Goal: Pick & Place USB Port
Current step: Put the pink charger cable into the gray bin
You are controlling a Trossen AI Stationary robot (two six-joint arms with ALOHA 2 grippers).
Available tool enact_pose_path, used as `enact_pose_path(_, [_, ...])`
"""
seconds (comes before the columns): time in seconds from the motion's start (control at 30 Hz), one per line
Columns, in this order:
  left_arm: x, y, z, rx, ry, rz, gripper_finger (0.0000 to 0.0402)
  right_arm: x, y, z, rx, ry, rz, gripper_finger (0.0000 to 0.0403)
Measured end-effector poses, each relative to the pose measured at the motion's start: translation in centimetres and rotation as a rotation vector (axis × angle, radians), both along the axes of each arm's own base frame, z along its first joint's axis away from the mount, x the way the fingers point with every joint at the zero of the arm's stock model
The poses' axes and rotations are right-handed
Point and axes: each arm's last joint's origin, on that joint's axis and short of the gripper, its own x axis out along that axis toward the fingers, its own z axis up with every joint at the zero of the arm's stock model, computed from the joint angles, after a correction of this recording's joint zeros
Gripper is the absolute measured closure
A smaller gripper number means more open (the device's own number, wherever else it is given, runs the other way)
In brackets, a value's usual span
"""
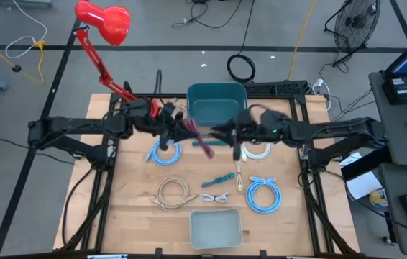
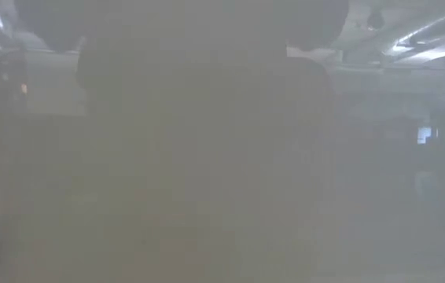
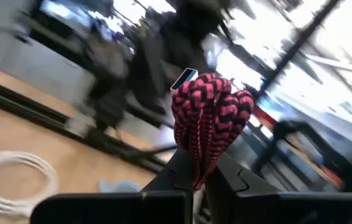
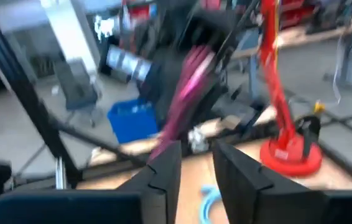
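Table (image 1: 131, 216): I am looking down on a wooden top carrying both arms, two bins and several coiled cables.
Teal bin (image 1: 216, 101): I am seeing this at the far side of the table between the two arms; nothing visible inside it.
Grey tray (image 1: 216, 228): I am seeing it at the near edge, empty.
Left gripper (image 3: 194, 180): I am holding it above the table centre, fingers clamped on the red-and-black braided cable.
Right gripper (image 4: 196, 155): I am keeping it just opposite the left one; its fingers are standing parted, with the cable's other end hanging near them, and I cannot tell if they are touching it.
Braided USB cable (image 3: 207, 118): I am carrying it bunched, lifted clear of the table, its silver plug (image 3: 184, 79) showing at the top.
Other cables: I am leaving a blue coil (image 1: 263, 196), a beige coil (image 1: 172, 192) and a white coil (image 3: 14, 177) on the wood.
Progress: I am judging the pick done, the placing still to come.
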Motion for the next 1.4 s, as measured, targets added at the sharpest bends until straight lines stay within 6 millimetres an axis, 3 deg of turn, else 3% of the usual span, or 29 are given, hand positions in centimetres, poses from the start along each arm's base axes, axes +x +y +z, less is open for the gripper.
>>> enact_pose_path(0.3, [-0.6, -1.3, -1.4, -0.036, 0.186, -0.184, 0.0388, -4.5, 0.0, 3.7, 0.005, -0.124, 0.0, 0.027])
enact_pose_path(0.53, [-0.3, -4.8, -2.8, -0.036, 0.325, -0.204, 0.0388, -8.1, 0.1, 4.5, 0.065, -0.073, 0.003, 0.0273])
enact_pose_path(0.73, [0.0, -8.2, -2.9, -0.068, 0.347, -0.103, 0.0388, -11.1, 0.1, 4.4, 0.128, 0.016, 0.001, 0.0274])
enact_pose_path(0.87, [1.4, -10.7, -2.0, -0.068, 0.354, -0.054, 0.0388, -12.8, 0.5, 4.1, 0.138, 0.075, 0.018, 0.0273])
enact_pose_path(1.13, [8.0, -16.2, 2.0, 0.03, 0.343, 0.015, 0.0388, -15.2, 1.6, 3.8, 0.177, 0.144, 0.131, 0.0273])
enact_pose_path(1.23, [10.3, -18.6, 4.8, 0.109, 0.275, 0.052, 0.0388, -16.0, 1.9, 3.5, 0.183, 0.185, 0.175, 0.0273])
enact_pose_path(1.4, [11.3, -22.6, 10.0, 0.222, 0.108, 0.155, 0.0388, -17.3, 2.1, 3.2, 0.195, 0.23, 0.204, 0.0273])
